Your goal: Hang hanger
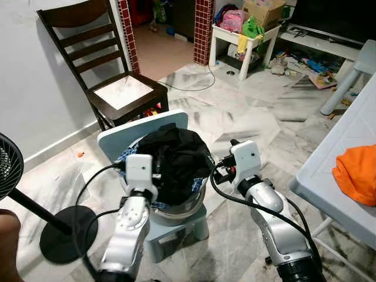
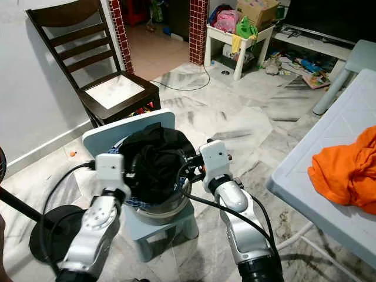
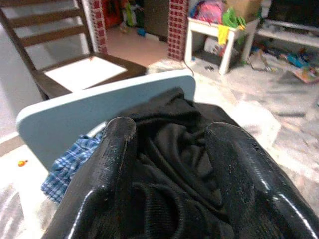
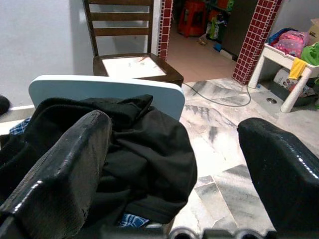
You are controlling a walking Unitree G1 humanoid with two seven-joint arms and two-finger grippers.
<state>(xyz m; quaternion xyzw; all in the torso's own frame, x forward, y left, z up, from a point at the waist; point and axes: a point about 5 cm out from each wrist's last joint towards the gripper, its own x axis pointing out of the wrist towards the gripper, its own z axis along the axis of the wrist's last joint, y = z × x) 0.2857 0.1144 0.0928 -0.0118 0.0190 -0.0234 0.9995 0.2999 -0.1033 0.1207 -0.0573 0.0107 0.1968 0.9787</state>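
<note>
We're hovering both grippers, left gripper (image 3: 169, 169) and right gripper (image 4: 174, 164), fingers spread, on either side of the soft, limp black garment (image 1: 176, 158); any hanger is possibly buried.

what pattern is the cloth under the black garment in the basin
Blue and white plaid cloth, peeking out beneath the black garment; it shows best in the left wrist view.

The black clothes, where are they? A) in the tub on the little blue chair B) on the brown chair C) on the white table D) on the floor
A: the black clothes are heaped in the tub on the little blue chair, between both grippers.
</note>
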